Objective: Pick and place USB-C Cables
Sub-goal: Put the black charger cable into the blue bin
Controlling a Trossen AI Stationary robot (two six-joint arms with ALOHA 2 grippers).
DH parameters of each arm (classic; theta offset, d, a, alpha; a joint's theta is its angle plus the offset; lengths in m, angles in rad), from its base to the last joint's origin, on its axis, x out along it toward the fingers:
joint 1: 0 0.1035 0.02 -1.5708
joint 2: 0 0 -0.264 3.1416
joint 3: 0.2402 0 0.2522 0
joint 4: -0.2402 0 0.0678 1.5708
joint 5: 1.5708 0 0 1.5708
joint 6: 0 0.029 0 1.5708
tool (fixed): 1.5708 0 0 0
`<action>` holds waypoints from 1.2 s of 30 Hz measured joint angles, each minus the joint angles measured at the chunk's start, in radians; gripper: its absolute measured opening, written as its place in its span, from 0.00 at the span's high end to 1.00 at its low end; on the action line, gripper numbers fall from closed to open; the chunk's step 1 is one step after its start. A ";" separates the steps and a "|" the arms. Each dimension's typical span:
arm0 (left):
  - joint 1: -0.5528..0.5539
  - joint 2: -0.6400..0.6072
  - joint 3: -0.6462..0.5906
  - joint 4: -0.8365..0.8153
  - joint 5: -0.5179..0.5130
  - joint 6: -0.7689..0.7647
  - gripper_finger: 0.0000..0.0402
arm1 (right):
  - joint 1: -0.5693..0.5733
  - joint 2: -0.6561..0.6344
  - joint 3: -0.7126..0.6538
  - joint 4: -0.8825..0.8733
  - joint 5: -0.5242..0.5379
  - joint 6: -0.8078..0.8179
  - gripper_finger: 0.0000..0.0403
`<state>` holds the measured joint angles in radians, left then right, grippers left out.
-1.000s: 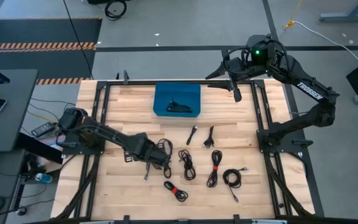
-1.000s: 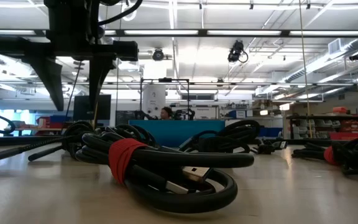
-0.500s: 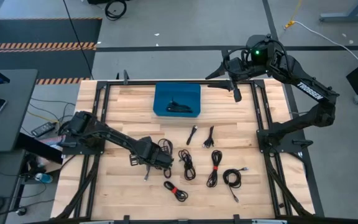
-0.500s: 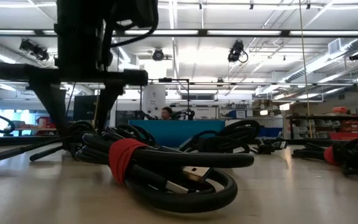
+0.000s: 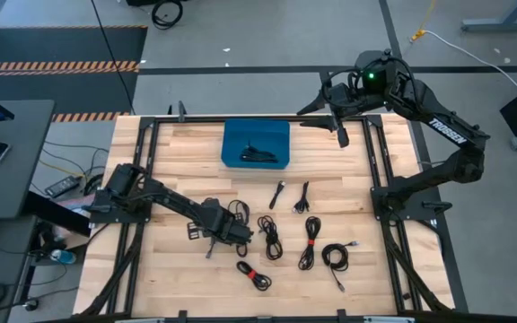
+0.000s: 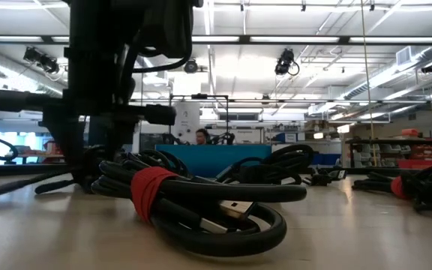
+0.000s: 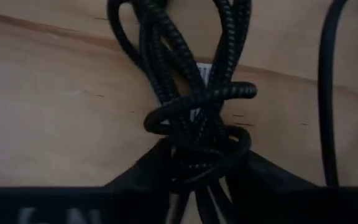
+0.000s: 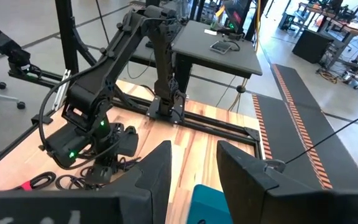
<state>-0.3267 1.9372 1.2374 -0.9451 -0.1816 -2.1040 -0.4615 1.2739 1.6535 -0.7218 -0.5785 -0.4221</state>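
left arm has pushed further toward 3 o'clock over the last second and dropped: in the low view the finger crossbar sits lower than before, down at cable height. right arm unchanged, parked past the table's 12 o'clock edge, right gripper [image 5: 340,133] with its fingers [image 8: 156,169] spread apart, nothing between them.

wooden table [image 5: 183,157] holds a blue bin [image 5: 255,143] at about 11 o'clock with one cable bundle [image 5: 260,154] inside. the other usb-c cables lie loose across the table centre and toward 6 o'clock: one with a red tie [image 5: 311,242], long axis running 12 to 6, and one [image 5: 252,274] lying diagonally, 10 to 4.

left gripper [image 5: 225,230] is down on the braided cable [image 7: 194,106] at the 9 o'clock end of that group. wrist view: the bundle's long axis runs straight away from the gripper, loops pointing away, knotted middle sitting between the two fingers [image 7: 143,174]. fingers are partly spread, flanking the knot; cannot tell if they're pinching it.
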 joint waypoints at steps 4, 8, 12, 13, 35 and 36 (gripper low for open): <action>0.000 -0.003 0.001 -0.005 -0.001 0.003 0.80 | 0.000 0.000 0.000 0.000 0.000 0.000 0.67; 0.002 -0.001 0.020 -0.010 -0.024 0.040 0.80 | 0.000 0.000 0.000 0.000 0.000 0.000 0.67; 0.027 -0.032 0.074 -0.064 -0.070 0.113 0.80 | 0.000 0.000 0.000 0.001 0.000 0.003 0.67; 0.034 -0.047 0.096 -0.096 -0.101 0.132 0.80 | 0.000 0.000 0.000 0.000 0.000 0.004 0.67; 0.505 -0.143 0.588 -0.181 -0.217 1.960 0.80 | 0.000 0.000 0.000 0.020 0.000 0.069 0.67; 0.535 -0.139 0.588 -0.152 -0.166 2.030 0.80 | 0.000 0.000 0.000 0.027 0.000 0.085 0.67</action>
<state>0.2082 1.7986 1.8252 -1.0971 -0.3478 -0.0737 -0.4618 1.2739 1.6538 -0.6953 -0.5781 -0.3369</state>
